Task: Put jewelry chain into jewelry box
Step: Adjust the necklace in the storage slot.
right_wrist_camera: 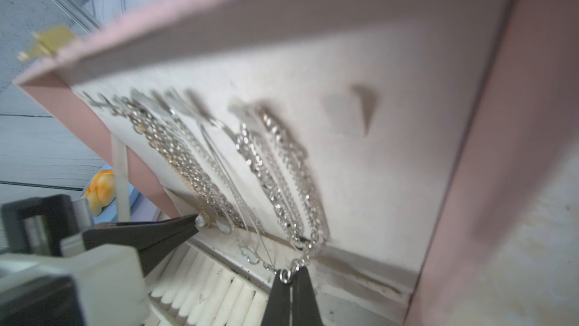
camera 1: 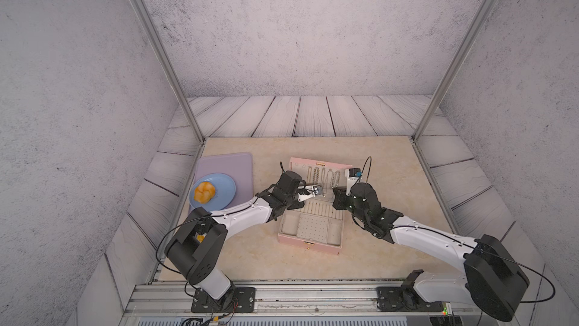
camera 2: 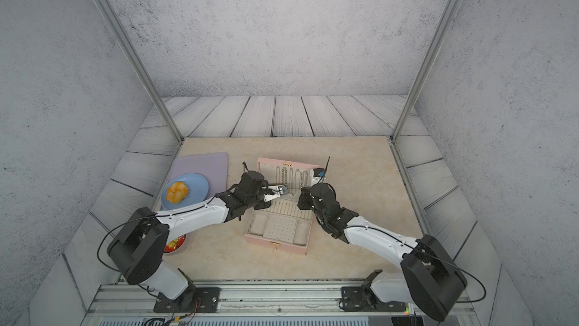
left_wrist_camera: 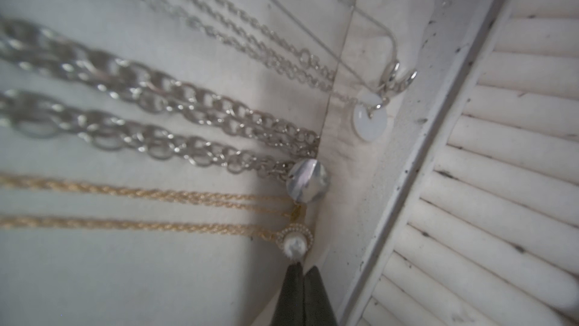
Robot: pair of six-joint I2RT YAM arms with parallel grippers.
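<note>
The pink jewelry box (camera 1: 308, 247) (camera 2: 275, 246) lies open mid-table, its lid (right_wrist_camera: 344, 67) standing up at the back. Several silver chains (left_wrist_camera: 188, 102) and a gold chain with a pearl pendant (left_wrist_camera: 294, 244) hang inside the lid. My left gripper (left_wrist_camera: 303, 266) (camera 1: 319, 190) is shut, with its tips against the pearl pendant. I cannot tell whether it pinches it. My right gripper (right_wrist_camera: 289, 272) (camera 1: 333, 190) is shut on the end ring of the jewelry chain (right_wrist_camera: 308, 214), low in the lid by the hinge. The left gripper (right_wrist_camera: 195, 222) also shows in the right wrist view.
The box base holds cream ring rolls (camera 1: 316, 208) and a perforated panel (camera 1: 311, 225). A lilac tray (camera 1: 241, 164) at the left carries a blue plate (camera 1: 225, 186) with an orange bun (camera 1: 204, 192). A red dish (camera 2: 177, 244) sits under the left arm.
</note>
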